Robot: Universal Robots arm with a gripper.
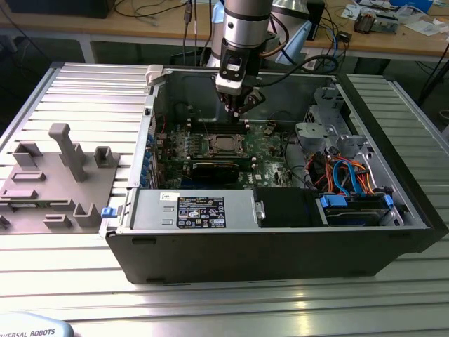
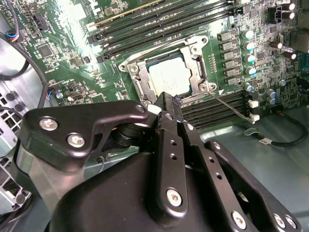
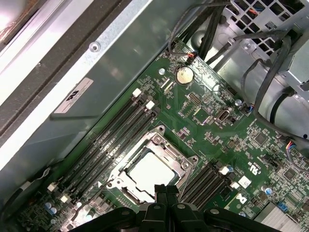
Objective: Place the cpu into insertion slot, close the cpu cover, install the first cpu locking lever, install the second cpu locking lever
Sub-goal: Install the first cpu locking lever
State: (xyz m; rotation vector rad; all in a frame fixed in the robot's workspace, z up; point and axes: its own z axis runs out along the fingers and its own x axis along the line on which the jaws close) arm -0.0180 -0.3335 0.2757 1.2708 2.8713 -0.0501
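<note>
Cpu (image 3: 150, 172) sits flat in the slot (image 2: 145, 79), its dull silver top showing through the window of the cover (image 2: 200, 72), which lies down over it inside the open case (image 1: 393, 182). The fingers (image 2: 166, 104) are pressed together, tips narrow, holding nothing, and hang just above the socket's near edge; in both wrist views the chip lies just beyond the tips. By the look of it, the chip is light, stiff and fragile, with a slick metal top, best taken by its edges. The cover is thin springy sheet metal. A thin wire lever (image 2: 227, 104) runs along the socket's side, beside the fingers.
</note>
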